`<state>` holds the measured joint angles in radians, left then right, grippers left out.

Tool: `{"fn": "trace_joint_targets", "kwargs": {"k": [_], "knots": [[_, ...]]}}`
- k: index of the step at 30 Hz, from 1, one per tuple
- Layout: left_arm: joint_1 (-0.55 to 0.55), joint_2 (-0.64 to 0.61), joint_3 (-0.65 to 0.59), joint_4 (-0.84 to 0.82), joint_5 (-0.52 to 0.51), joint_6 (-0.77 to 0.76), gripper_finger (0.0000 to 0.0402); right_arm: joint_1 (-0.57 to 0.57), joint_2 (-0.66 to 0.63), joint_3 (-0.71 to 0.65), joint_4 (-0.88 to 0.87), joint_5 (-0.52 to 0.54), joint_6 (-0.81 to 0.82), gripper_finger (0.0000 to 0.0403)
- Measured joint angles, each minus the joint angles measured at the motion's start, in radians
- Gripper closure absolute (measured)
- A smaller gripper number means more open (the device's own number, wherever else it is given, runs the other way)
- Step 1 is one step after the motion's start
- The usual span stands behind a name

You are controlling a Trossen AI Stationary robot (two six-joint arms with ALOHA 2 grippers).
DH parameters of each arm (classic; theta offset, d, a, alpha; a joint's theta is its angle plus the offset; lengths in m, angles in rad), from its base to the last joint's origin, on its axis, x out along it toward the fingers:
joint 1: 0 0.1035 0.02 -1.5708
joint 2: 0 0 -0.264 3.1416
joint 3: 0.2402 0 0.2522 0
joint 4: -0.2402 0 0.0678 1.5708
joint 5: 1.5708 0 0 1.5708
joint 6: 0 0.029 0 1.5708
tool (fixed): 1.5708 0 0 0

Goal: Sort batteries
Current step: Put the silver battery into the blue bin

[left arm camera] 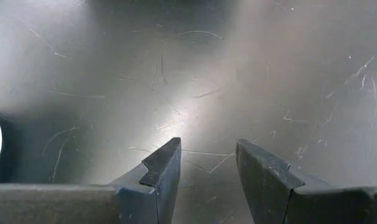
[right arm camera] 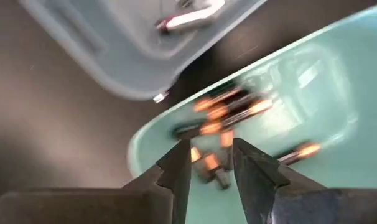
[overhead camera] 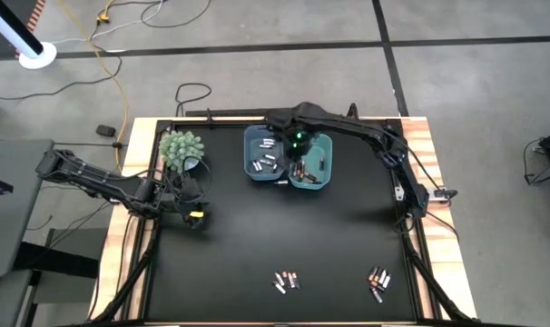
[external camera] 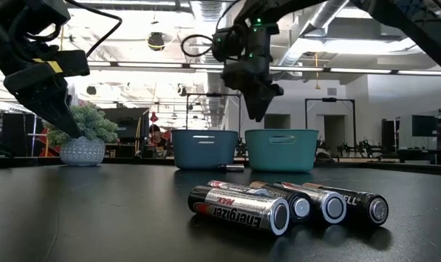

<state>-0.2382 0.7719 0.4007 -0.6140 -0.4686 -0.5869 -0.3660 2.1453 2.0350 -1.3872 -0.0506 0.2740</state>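
Observation:
Two bins stand at the table's far middle: a blue bin (overhead camera: pixel 265 154) holding silvery batteries (right arm camera: pixel 188 18) and a teal bin (overhead camera: pixel 313 168) holding dark, copper-ended batteries (right arm camera: pixel 229 112). My right gripper (right arm camera: pixel 211 155) points down above the teal bin's left part, open, with nothing between its fingers. Loose batteries lie on their sides near the front edge in two groups (overhead camera: pixel 286 281) (overhead camera: pixel 378 282); the nearer group fills the low view (external camera: pixel 279 205). My left gripper (overhead camera: pixel 195 218) hovers open over bare tabletop at the left (left arm camera: pixel 207 162).
A small potted plant (overhead camera: pixel 181 150) stands at the far left, just beyond my left gripper. One stray battery (external camera: pixel 231 167) lies on the table in front of the gap between the bins. Bare black tabletop (overhead camera: pixel 284 227) stretches between the bins and the front batteries.

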Motion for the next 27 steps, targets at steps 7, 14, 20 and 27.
{"fn": "trace_joint_targets", "kwargs": {"k": [7,14,20,27], "knots": [[0.000,0.000,0.000,0.000,0.000,0.000,0.0253,0.113,-0.122,-0.089,-0.011,0.112,0.147,0.0280],[0.000,0.000,0.000,0.000,0.000,0.000,0.0253,0.236,-0.302,-0.308,0.085,0.178,0.416,0.0280],[0.000,0.000,0.000,-0.001,0.000,0.000,0.0253,0.327,-0.401,-0.561,0.257,0.185,0.698,0.0280],[0.000,0.000,0.000,0.000,0.000,0.000,0.0253,0.385,-0.404,-0.724,0.483,0.184,0.939,0.0280]]}}
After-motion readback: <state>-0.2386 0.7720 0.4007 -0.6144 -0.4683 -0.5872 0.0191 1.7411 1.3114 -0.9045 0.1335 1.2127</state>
